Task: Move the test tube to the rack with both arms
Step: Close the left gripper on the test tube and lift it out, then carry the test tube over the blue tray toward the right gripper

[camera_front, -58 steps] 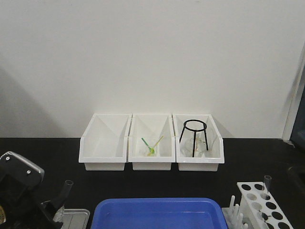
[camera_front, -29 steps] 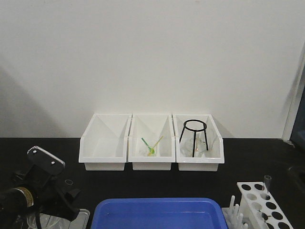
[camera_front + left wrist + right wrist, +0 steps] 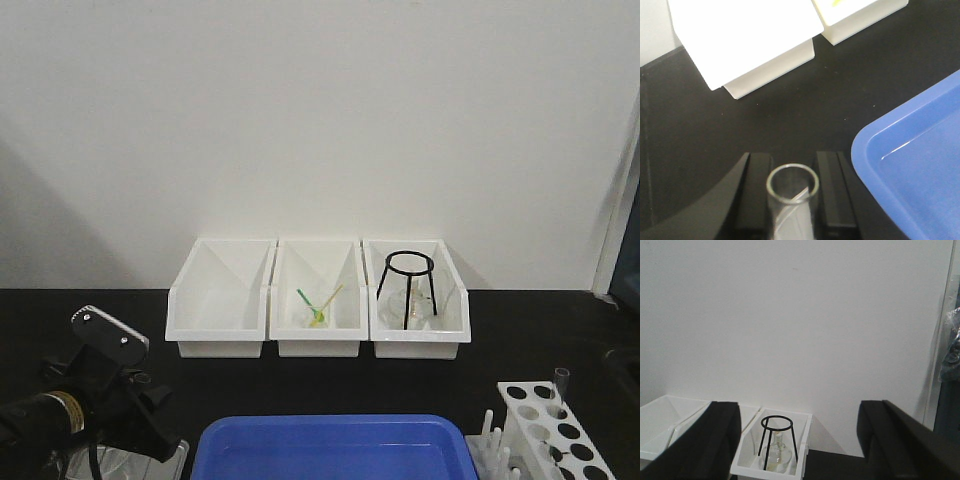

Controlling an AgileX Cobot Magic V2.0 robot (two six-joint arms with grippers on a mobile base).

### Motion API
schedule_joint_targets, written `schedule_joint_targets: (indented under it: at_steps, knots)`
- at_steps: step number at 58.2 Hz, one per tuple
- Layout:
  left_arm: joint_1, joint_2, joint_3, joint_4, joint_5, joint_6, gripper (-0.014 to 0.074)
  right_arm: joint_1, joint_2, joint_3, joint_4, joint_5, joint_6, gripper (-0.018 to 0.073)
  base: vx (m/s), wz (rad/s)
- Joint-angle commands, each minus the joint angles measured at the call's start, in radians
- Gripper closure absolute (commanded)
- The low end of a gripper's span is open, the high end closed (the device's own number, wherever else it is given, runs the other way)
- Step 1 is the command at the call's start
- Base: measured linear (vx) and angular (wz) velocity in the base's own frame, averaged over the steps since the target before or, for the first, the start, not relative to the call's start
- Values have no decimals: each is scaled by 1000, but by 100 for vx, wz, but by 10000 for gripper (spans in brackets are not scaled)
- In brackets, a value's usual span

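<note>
The test tube, clear glass with a round open rim, sits between the two black fingers of my left gripper, which is shut on it. In the front view that gripper is at the lower left, with the tube's rim pointing up. The white rack with round holes stands at the lower right, and another clear tube stands in its far corner. My right gripper is open with nothing between its fingers. It faces the wall and does not show in the front view.
Three white bins line the back wall. The middle one holds green and yellow sticks; the right one holds a black wire tripod over a flask. A blue tray lies front centre, close to the right of the left gripper.
My left arm has swung right from the lower left corner and shut its gripper on the tube. The tube has hardly moved.
</note>
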Motion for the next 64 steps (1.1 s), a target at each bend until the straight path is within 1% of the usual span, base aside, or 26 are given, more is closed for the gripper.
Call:
schedule_joint_targets:
  at_steps: [1, 8, 15, 20, 26, 37, 41, 46, 49, 53, 57, 64]
  knots:
    - [-5, -47, -31, -10, -78, -9, 605, 2, 7, -37, 5, -65, -3, 23, 0, 0]
    - [-5, -79, -31, -10, -79, -9, 604, 2, 7, -37, 5, -65, -2, 23, 0, 0]
    - [-5, -158, -31, -10, -81, -13, 603, 2, 7, -37, 5, -65, -2, 23, 0, 0]
    - [-5, -230, -31, -10, -87, -43, 603, 2, 7, -37, 5, -65, -2, 23, 0, 0]
    - [-5, -332, -31, -10, -93, -121, 603, 2, 7, -37, 5, -63, -2, 23, 0, 0]
    - [-5, -475, -31, -6, -95, -298, 603, 2, 7, -37, 5, -58, 3, 23, 0, 0]
    - [-7, -503, -31, -6, -101, -347, 603, 2, 7, -37, 4, -58, 19, 23, 0, 0]
    - [-25, -523, -31, 0, -111, -386, 603, 9, 7, -37, 3, -58, 57, 23, 0, 0]
    - [-45, -526, -31, 10, -123, -402, 603, 32, 11, -36, 2, -53, 74, 23, 0, 0]
    - [-84, -526, -31, 49, -146, -430, 603, 77, 33, -36, -12, -51, 80, 23, 0, 0]
    - [-119, -518, -31, 94, -176, -460, 603, 140, 61, -36, -48, -51, 81, 23, 0, 0]
    - [-177, -493, -31, 185, -230, -548, 603, 264, 129, -36, -104, -74, 118, 23, 0, 0]
